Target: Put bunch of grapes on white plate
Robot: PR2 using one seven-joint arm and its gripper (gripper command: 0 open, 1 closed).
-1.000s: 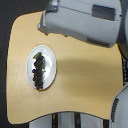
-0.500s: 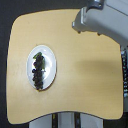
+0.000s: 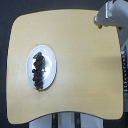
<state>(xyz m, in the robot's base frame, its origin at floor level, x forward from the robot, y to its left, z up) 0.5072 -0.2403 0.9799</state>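
Evidently done: bunch of grapes (image 3: 38,69) lies lengthwise on white plate (image 3: 50,59), goal position. Gripper (image 3: 111,15) sits clear at table (image 3: 85,70) corner; jaws unreadable.

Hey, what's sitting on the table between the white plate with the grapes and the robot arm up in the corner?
Nothing: in the exterior view only bare wooden tabletop separates the oval white plate from the grey arm.
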